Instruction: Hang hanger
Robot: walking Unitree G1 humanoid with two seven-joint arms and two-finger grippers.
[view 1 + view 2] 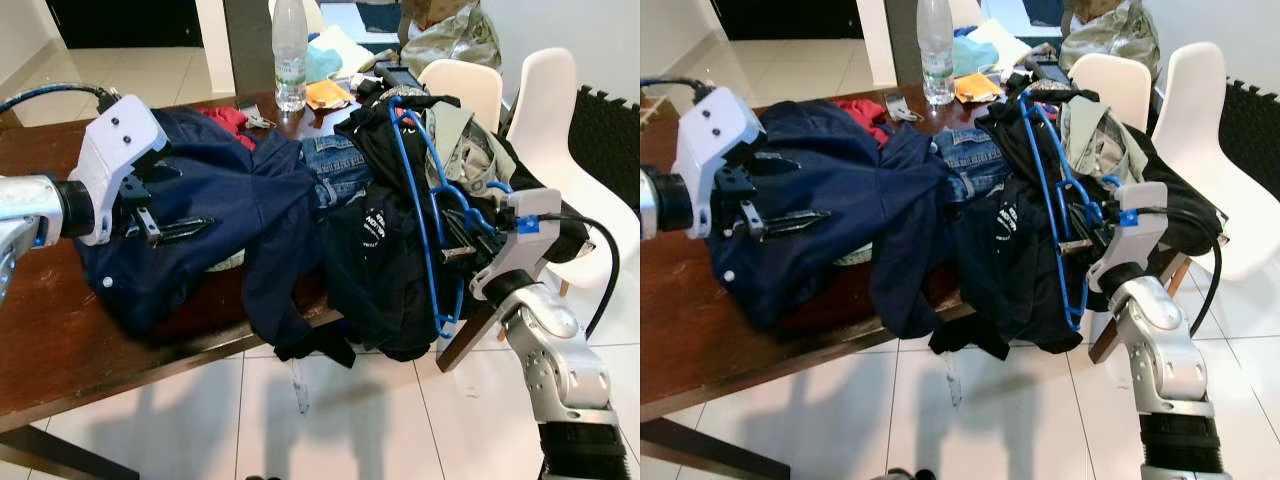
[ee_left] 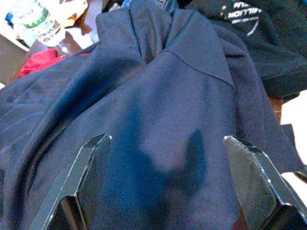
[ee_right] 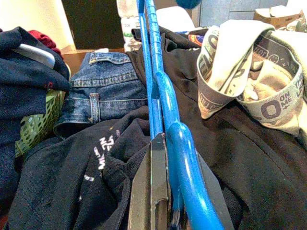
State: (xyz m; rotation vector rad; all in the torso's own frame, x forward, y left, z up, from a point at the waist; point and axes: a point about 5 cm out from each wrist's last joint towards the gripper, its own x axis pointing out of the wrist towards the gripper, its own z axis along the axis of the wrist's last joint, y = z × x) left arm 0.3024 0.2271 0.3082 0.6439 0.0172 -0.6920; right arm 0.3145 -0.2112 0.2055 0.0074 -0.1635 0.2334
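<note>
A blue plastic hanger (image 1: 425, 190) lies across a pile of black clothes (image 1: 385, 260) at the right end of the brown table (image 1: 40, 340). My right gripper (image 1: 462, 238) is shut on the hanger's top part; in the right wrist view the blue bar (image 3: 165, 115) runs out from between the fingers (image 3: 152, 191). My left gripper (image 1: 178, 230) is open down on a navy jacket (image 1: 215, 215) on the table's left half, its fingers (image 2: 79, 187) spread wide on the cloth.
Blue jeans (image 1: 335, 165) lie between the jacket and the black pile. A clear water bottle (image 1: 290, 55) stands at the table's far edge. Two white chairs (image 1: 560, 110) stand to the right. White tiled floor (image 1: 330, 420) lies in front.
</note>
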